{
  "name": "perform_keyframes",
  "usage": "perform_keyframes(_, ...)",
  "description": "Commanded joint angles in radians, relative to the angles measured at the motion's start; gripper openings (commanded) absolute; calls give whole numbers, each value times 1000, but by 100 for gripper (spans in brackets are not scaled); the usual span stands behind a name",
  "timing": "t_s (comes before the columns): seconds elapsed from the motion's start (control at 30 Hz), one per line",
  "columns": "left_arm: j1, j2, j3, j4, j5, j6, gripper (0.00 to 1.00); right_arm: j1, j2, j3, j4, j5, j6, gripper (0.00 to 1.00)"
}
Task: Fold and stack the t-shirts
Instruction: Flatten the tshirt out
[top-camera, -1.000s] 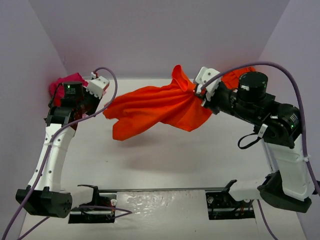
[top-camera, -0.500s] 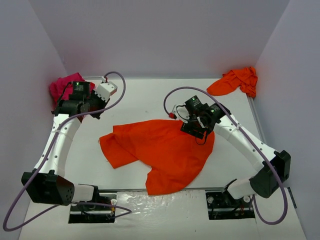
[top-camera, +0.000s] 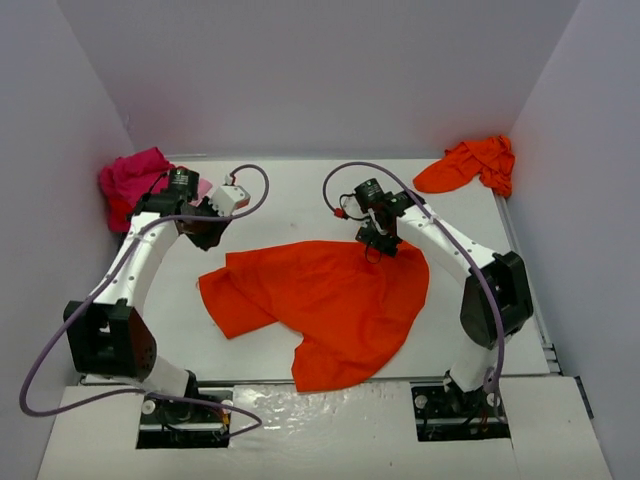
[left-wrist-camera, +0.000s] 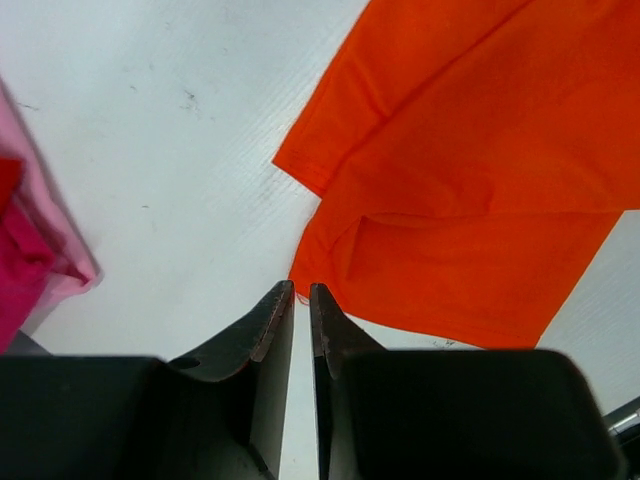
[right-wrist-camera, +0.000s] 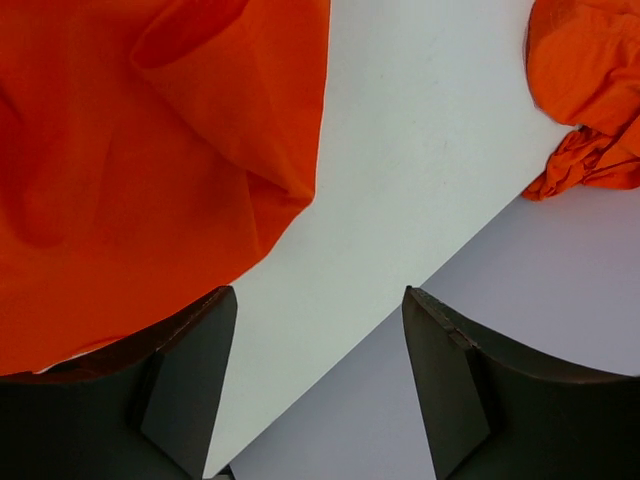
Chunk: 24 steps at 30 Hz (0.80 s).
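Across the middle of the table (top-camera: 290, 195) an orange shirt (top-camera: 330, 300) lies spread but rumpled, with a flap doubled over on its left side and a tail reaching toward the near edge. Just beside its far left corner the left gripper (left-wrist-camera: 302, 300) hangs over bare table, jaws pressed almost together, with only a thin slit between them and nothing in them. Over the shirt's far right edge the right gripper (right-wrist-camera: 320, 310) has its jaws spread wide and is empty. Magenta shirts (top-camera: 128, 182) bunch in the far left corner with pink cloth (left-wrist-camera: 40, 225) beside them, and an orange heap (top-camera: 472, 163) lies in the far right corner.
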Motion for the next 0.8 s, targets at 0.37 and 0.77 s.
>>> perform_keyframes(0.37, -4, 463, 346, -138, 122, 170, 18, 9, 69, 53, 28, 70, 22, 64)
perform_keyframes(0.77, 35, 772, 644, -416, 172, 282, 21, 0, 83, 35, 34, 78, 27, 64)
